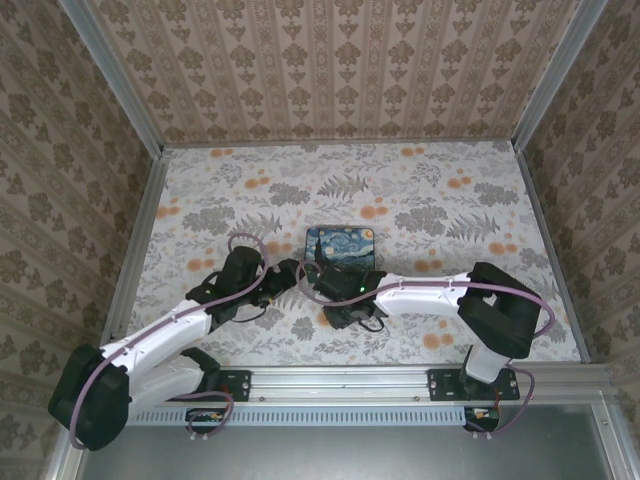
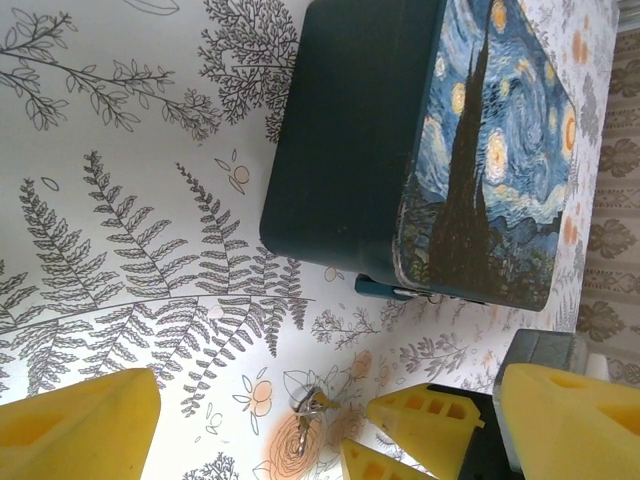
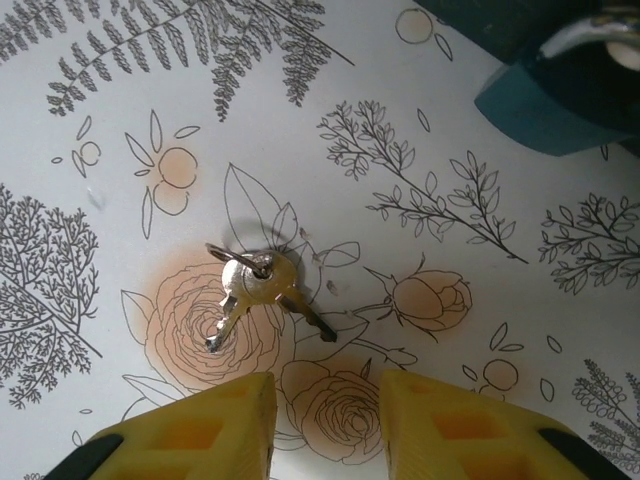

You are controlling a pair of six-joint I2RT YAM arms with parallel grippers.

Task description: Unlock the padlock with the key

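Note:
Two small silver keys [image 3: 255,285] on a ring lie flat on the flowered tabletop, over an orange rose print. My right gripper [image 3: 325,430] hovers just short of them, open, with nothing between its yellow fingers [image 3: 200,430]. The padlock [image 3: 555,100] is a small dark teal body with a silver shackle, lying against the corner of the blue swirl-painted tin [image 2: 480,150]. The left wrist view has the keys [image 2: 308,410], the padlock [image 2: 395,290] under the tin's corner, and the right gripper's fingers [image 2: 425,420] beside the keys. My left gripper [image 2: 325,430] is wide open off to the left of the keys.
The tin [image 1: 340,247] sits mid-table, just beyond both grippers, left [image 1: 292,272] and right [image 1: 318,285], which are close together. Patterned walls enclose the table [image 1: 450,200] on three sides. A metal rail [image 1: 340,380] runs along the near edge.

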